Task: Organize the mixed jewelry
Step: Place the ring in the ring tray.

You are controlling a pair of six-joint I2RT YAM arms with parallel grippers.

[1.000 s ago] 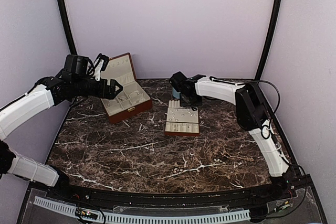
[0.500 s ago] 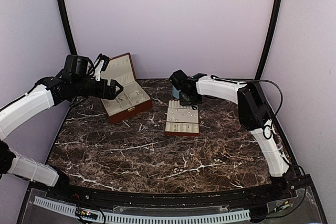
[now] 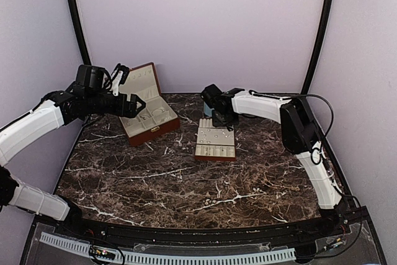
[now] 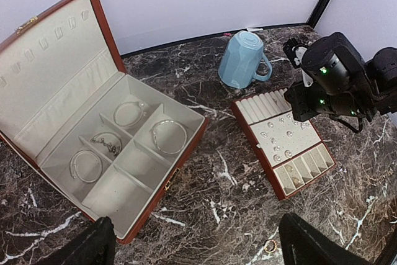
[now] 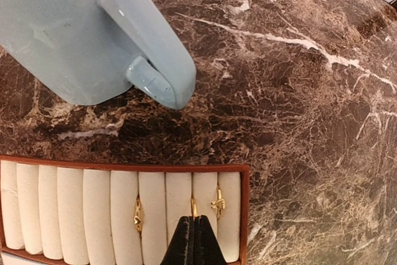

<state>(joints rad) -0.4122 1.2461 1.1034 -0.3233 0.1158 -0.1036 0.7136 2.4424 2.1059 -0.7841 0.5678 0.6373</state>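
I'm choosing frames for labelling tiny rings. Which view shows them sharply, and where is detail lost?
Right wrist: sharp, gold rings crisp in the tray. Left wrist: evenly lit, silvery pieces only small glints. Top external: too distant, tray contents mere specks.

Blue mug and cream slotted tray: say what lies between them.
Only bare dark marble tabletop separates the blue ceramic mug from the red-framed cream slotted tray, seen in the right wrist view.

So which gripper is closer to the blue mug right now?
Right. The right gripper hangs over the ring-roll end of the tray, just beside the blue mug. The left gripper is far off, over by the open jewelry box.
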